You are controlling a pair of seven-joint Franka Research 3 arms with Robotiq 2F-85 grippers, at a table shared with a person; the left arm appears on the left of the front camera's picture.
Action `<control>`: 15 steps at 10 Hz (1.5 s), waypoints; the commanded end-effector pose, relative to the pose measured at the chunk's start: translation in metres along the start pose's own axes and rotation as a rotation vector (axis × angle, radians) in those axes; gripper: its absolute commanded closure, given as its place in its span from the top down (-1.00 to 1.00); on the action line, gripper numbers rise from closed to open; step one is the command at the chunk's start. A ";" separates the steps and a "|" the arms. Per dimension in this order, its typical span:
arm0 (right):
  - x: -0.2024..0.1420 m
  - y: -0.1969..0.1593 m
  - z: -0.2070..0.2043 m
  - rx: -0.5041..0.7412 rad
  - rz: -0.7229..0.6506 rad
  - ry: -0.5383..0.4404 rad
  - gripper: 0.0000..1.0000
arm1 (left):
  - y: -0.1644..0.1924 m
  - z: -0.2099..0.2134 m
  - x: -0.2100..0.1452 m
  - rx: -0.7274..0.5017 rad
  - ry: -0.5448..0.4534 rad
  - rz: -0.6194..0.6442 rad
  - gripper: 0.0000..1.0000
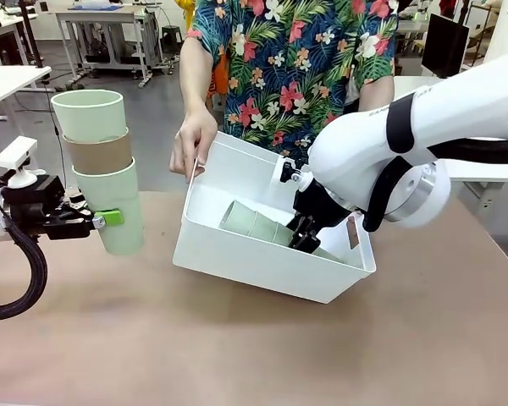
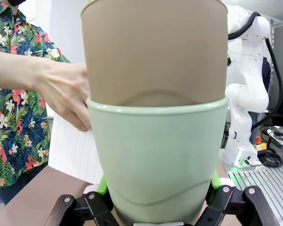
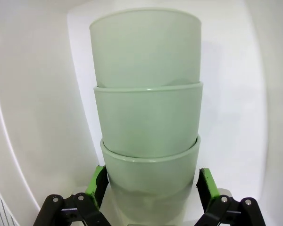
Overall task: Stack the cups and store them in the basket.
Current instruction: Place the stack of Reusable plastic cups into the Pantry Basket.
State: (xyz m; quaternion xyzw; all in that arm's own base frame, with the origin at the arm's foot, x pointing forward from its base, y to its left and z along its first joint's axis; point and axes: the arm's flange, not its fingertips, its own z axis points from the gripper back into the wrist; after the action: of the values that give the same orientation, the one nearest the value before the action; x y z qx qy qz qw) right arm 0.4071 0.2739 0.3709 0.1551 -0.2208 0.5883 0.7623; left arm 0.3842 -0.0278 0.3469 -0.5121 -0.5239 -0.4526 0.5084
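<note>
1. Left of the basket (image 1: 254,262), the left gripper (image 1: 110,218) clamps the airborne brown-banded stack (image 1: 102,152) at its bottom cup. Top-heavy, it could tip!
2. The right gripper (image 1: 303,235) straddles the mint stack (image 1: 254,222) lying in the tilted basket. I cannot tell if it grips, so the cups may slide.

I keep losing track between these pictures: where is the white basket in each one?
Front view: the basket sits mid-table, tilted, a person's hand on its rim.
Left wrist view: its white wall shows lower left, under that hand.
Right wrist view: its inner walls surround the stack of mint cups.
Landmarks: the hand joins front and left wrist; the stack, front and right.
</note>
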 end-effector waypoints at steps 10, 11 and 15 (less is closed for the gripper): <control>-0.087 -0.020 0.231 0.025 -0.061 -0.441 1.00 | -0.001 0.000 0.006 -0.003 -0.014 -0.011 0.72; -0.109 -0.023 0.249 0.024 -0.061 -0.482 1.00 | -0.001 0.000 0.006 -0.003 -0.014 -0.011 0.72; -0.190 -0.028 0.278 0.023 -0.083 -0.573 1.00 | -0.001 0.000 0.006 -0.003 -0.014 -0.011 0.72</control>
State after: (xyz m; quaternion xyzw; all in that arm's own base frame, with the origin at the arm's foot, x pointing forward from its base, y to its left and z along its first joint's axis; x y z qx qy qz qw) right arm 0.3492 -0.0258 0.5204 0.3251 -0.4036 0.4882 0.7022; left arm 0.3845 -0.0276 0.3469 -0.5119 -0.5240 -0.4526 0.5084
